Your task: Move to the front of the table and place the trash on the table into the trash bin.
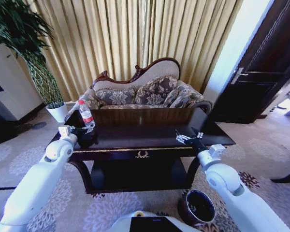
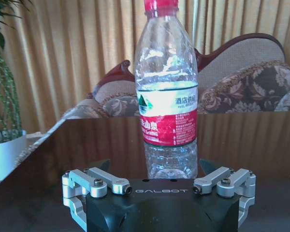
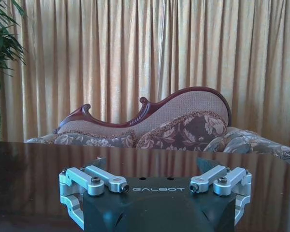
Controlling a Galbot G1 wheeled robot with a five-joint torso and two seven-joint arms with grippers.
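Showing the left gripper (image 2: 154, 169) over the table's left end, jaws spread to either side of the bottle's base without touching it.
Right gripper (image 1: 186, 137): fingers parted, empty, low over the table's right end.
Writing: "GALBOT" on each gripper body; the bottle label carries white Chinese characters, too small to read in full.
Bottle (image 2: 167, 92): clear ribbed plastic, upright, red cap, white-and-red label with a green mountain mark; stands near the table's left rear corner.
Table (image 1: 150, 140): glossy near-black top, gold edge trim, gold emblem on the front, lower shelf.
Trash bin (image 1: 197, 207): round, dark maroon, black inside, on the carpet by the table's front right leg.
Surroundings: floral sofa (image 1: 145, 92) just behind the table, gold curtains (image 1: 135, 34), potted plant (image 1: 43, 77) at left, dark door (image 1: 266, 67) at right.
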